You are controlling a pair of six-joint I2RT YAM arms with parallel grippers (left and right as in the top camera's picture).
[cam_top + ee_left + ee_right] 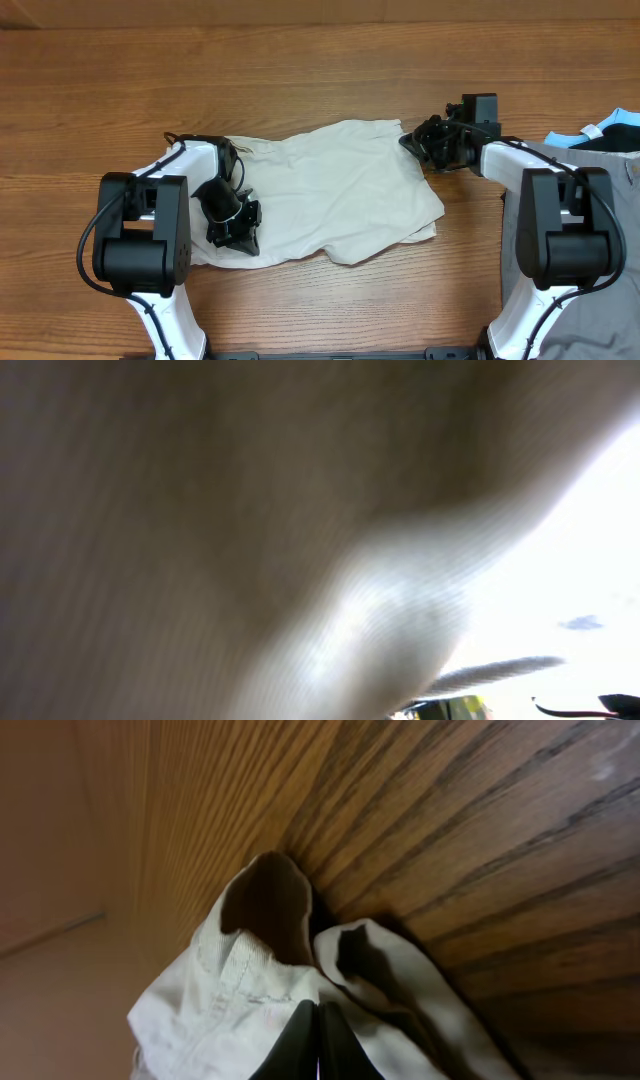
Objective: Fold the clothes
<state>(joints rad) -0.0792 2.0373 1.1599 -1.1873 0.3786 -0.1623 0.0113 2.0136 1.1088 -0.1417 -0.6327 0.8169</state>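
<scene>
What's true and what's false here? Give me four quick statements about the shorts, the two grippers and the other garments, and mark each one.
1. The cream shorts lie spread on the wooden table. True.
2. The right gripper hangs open over bare wood. False: it is shut on an edge of the cream shorts.
3. A grey garment lies at the table's right side. True.
4. The left gripper is over the black and light-blue garment. False: it is at the left end of the cream shorts, and that garment lies at the far right edge.
</scene>
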